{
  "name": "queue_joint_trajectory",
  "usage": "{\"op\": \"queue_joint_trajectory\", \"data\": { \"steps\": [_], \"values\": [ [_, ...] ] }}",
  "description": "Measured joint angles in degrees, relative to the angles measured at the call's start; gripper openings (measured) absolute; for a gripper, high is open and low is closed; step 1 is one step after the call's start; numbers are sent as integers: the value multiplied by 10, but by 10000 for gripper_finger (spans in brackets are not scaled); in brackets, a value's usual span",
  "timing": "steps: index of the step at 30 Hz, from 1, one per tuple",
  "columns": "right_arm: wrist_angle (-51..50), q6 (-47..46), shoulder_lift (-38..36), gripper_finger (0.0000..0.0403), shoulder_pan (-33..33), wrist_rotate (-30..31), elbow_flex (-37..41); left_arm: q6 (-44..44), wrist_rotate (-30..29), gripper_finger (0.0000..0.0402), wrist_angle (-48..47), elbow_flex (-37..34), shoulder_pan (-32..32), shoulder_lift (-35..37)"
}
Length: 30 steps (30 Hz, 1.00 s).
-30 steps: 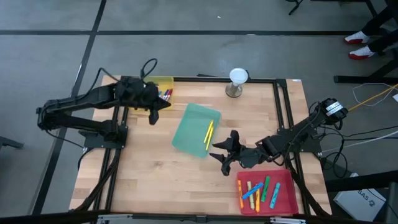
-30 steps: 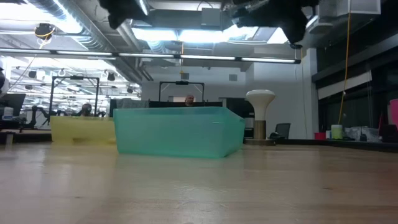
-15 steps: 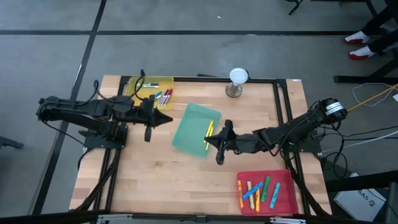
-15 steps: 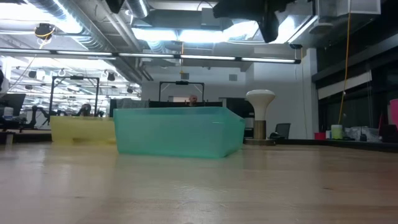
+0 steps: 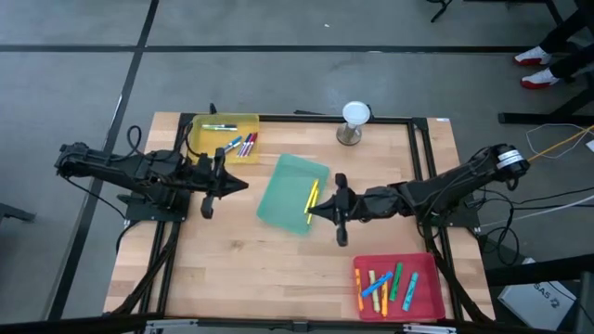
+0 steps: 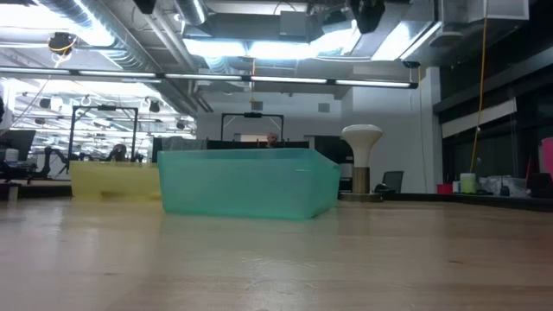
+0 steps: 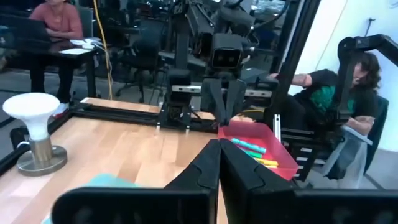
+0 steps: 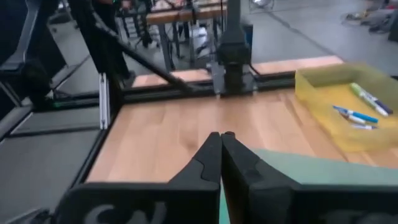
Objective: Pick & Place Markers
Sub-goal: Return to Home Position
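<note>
Green tray (image 5: 278, 199) wall is blocking its yellow markers (image 5: 312, 195) in low view | my left gripper (image 5: 241, 186) is hovering beside that tray, fingers together | my right gripper (image 5: 310, 212) is reaching level at its opposite edge, fingers together

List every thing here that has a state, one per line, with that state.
yellow bin, holds several markers.
green bin, holds at least one yellow marker.
red bin, holds several markers.
lamp, upright.
left tool, shut, empty, raised beside the yellow bin.
right tool, shut, empty, raised at the green bin's edge.
</note>
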State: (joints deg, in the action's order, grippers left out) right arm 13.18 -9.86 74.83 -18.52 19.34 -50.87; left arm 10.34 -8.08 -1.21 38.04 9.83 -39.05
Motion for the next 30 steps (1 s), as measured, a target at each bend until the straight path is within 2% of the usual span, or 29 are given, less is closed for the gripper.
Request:
{"op": "queue_joint_trajectory", "data": {
  "steps": [8,19,23,30],
  "values": [
    [-25,28,-47,2,12,-42,46,53,-26,4,-3,0,2,2],
    [141,72,-161,2,16,-78,216,54,-26,9,-8,0,2,2],
    [153,73,-215,1,38,-95,259,54,-26,6,-8,0,2,2],
    [152,89,-298,1,91,-172,307,54,-26,6,-7,0,2,2]
  ]
}}
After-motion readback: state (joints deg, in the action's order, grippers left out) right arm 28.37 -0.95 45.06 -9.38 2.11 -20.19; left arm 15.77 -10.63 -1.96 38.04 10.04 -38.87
